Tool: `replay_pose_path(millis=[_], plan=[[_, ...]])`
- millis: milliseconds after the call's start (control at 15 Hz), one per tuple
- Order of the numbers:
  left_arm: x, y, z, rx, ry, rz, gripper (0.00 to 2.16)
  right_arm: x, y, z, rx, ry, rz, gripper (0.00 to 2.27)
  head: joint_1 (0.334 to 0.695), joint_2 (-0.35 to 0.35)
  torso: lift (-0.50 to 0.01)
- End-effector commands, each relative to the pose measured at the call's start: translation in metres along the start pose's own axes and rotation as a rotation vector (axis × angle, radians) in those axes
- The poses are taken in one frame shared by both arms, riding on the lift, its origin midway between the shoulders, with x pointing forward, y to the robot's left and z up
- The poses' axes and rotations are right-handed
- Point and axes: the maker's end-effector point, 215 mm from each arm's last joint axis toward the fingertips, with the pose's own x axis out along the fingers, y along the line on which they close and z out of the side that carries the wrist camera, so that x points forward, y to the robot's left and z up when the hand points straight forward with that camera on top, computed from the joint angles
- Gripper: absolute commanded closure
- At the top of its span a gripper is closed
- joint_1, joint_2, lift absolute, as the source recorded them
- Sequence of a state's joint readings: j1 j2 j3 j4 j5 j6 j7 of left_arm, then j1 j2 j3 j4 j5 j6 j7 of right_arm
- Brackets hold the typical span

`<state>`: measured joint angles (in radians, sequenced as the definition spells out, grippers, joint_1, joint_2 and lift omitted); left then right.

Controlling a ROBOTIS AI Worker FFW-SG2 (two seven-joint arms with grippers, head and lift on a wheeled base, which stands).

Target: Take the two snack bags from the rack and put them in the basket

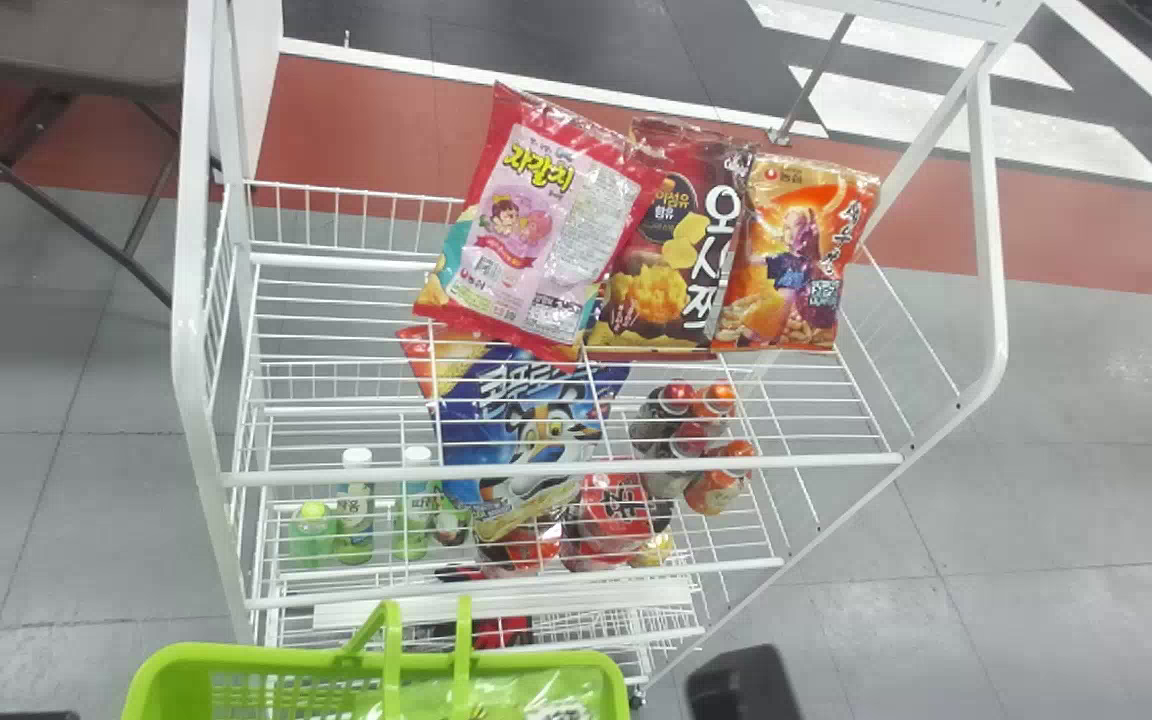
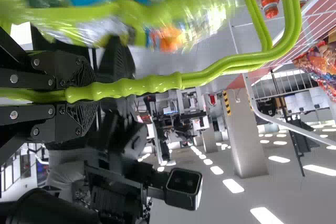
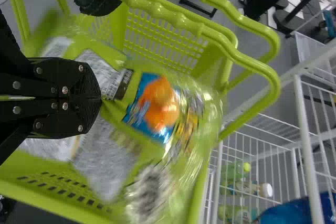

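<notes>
The white wire rack [image 1: 986, 200] stands just beyond the green basket [image 1: 266, 660], and packs are spread across its tiers. On the upper tier three snack bags are propped side by side: a pink one with red edges [image 1: 546, 240], a dark red one [image 1: 676, 250] and an orange one [image 1: 796, 260]; a blue bag [image 1: 536, 420] is seen below them. Within the basket's walls a glossy green snack bag [image 3: 155, 106] is found, its top apparently pinched by the right gripper [image 3: 101, 99], whose black fingers are brought together over the basket's inside. The basket's handle [image 2: 136, 86] is clasped by the left gripper [image 2: 86, 94], so the basket is being held up beside the rack. As for progress, at least one bag has evidently been taken off the rack and brought to its place, and what is left for it seems to be only a release. Whether another is tucked beneath it cannot be told, so the count of two cannot be confirmed. If it is the first, one more must be fetched from the rack; if it is the second, the work is nearly finished once the grip is loosened.
</notes>
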<state>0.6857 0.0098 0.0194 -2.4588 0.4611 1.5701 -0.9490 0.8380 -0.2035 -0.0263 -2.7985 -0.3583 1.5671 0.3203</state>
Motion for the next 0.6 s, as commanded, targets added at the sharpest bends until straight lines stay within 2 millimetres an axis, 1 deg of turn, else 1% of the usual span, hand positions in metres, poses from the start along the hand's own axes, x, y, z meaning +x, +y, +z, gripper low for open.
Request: replay_pose_path(millis=[0, 67, 133, 200, 267, 333, 400, 467, 533], plan=[[0.0, -0.001, 0.0, 0.002, 0.002, 0.0, 1.36, 0.024, -0.003, -0.007, -0.015, 0.045, -0.015, 2.25, 0.695, -0.35, -0.008], [0.0, 0.0, 0.0, 0.003, 0.003, 0.001, 1.36, 0.033, -0.005, -0.012, -0.008, 0.067, -0.011, 2.25, 0.695, -0.35, -0.008], [0.0, 0.0, 0.0, 0.003, 0.003, 0.001, 1.36, 0.045, -0.008, -0.007, -0.014, 0.044, -0.009, 2.25, 0.695, -0.35, -0.008], [0.0, -0.001, -0.001, 0.001, 0.004, 0.0, 1.36, 0.056, -0.012, 0.004, -0.025, 0.002, -0.009, 2.25, 0.695, -0.35, -0.008], [0.001, -0.002, -0.001, 0.003, 0.006, -0.002, 1.36, 0.063, -0.015, 0.009, -0.027, -0.008, -0.008, 2.25, 0.695, -0.35, -0.008], [0.001, -0.002, -0.001, 0.007, 0.008, -0.002, 1.36, 0.069, -0.017, 0.017, -0.033, -0.035, -0.005, 2.25, 0.695, -0.35, -0.008], [0.0, -0.003, -0.001, 0.013, 0.007, 0.001, 1.36, 0.073, -0.024, 0.03, -0.05, -0.08, -0.022, 2.24, 0.695, -0.35, -0.008], [0.0, -0.003, 0.0, 0.017, 0.007, 0.005, 1.36, 0.075, -0.034, 0.03, -0.061, -0.073, -0.053, 1.75, 0.695, -0.35, -0.008], [-0.002, -0.003, 0.001, 0.02, 0.006, 0.008, 1.36, 0.073, -0.042, 0.029, -0.065, -0.062, -0.078, 0.51, 0.695, -0.35, -0.008]])
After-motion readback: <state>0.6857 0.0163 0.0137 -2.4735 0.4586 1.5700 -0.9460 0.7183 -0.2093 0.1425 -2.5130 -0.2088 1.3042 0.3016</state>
